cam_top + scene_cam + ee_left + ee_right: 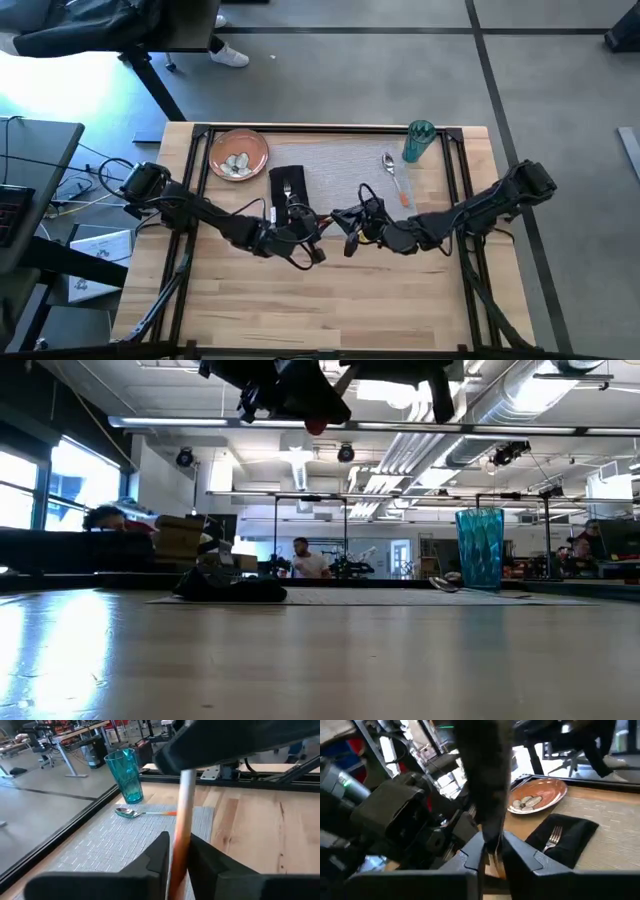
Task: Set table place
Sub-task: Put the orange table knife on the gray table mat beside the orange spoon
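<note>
Both arms meet mid-table, 6 o'clock of placemat point(340, 165).

Left gripper point(176, 860) pinches orange-handled utensil point(182, 825), likely knife.

Right gripper point(492, 851) nearly shut on same utensil: looks like handover, for placing near spoon point(392, 170).

Fork point(287, 189) lies on napkin point(288, 188); plate point(238, 153) at 10 o'clock, cup point(418, 142) at 2.

Daylight is admitted from windows point(50, 480) at the left of the low view, and ceiling lamps point(400, 390) are blown out there. A pale sheen is cast across the tabletop point(300, 650). In both wrist views the near fingers point(160, 857) and the held utensil are rendered soft and out of focus
</note>
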{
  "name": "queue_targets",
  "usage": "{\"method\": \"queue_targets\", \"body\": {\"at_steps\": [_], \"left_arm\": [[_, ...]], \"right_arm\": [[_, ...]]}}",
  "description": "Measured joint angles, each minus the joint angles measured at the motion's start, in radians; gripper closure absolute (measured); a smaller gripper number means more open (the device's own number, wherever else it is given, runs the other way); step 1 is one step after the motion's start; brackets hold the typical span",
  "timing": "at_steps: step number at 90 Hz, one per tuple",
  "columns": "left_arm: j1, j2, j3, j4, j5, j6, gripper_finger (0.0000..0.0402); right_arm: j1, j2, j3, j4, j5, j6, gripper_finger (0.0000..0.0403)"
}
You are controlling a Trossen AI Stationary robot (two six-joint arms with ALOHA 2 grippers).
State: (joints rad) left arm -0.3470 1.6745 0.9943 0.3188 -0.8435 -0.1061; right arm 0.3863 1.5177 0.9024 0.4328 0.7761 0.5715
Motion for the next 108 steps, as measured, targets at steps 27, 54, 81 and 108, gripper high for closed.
{"method": "queue_targets", "body": {"at_steps": [27, 54, 81, 108], "left_arm": [[-0.002, 0.0, 0.0, 0.0, 0.016, -0.015, 0.0398], [-0.002, -0.008, 0.0, 0.002, 0.093, -0.039, 0.04], [0.0, -0.052, 0.0, 0.025, 0.256, -0.102, 0.0401], [0.011, -0.052, 0.0, 0.156, 0.732, -0.135, 0.0401]], "right_arm": [[0.001, 0.0, 0.0, 0.012, -0.029, -0.051, 0.0279], [0.017, -0.063, 0.0, -0.06, -0.072, -0.194, 0.0274], [0.072, -0.255, 0.0, -0.41, -0.167, -0.149, 0.0274], [0.108, -0.253, 0.0, -0.326, -0.262, -0.319, 0.0274]]}}
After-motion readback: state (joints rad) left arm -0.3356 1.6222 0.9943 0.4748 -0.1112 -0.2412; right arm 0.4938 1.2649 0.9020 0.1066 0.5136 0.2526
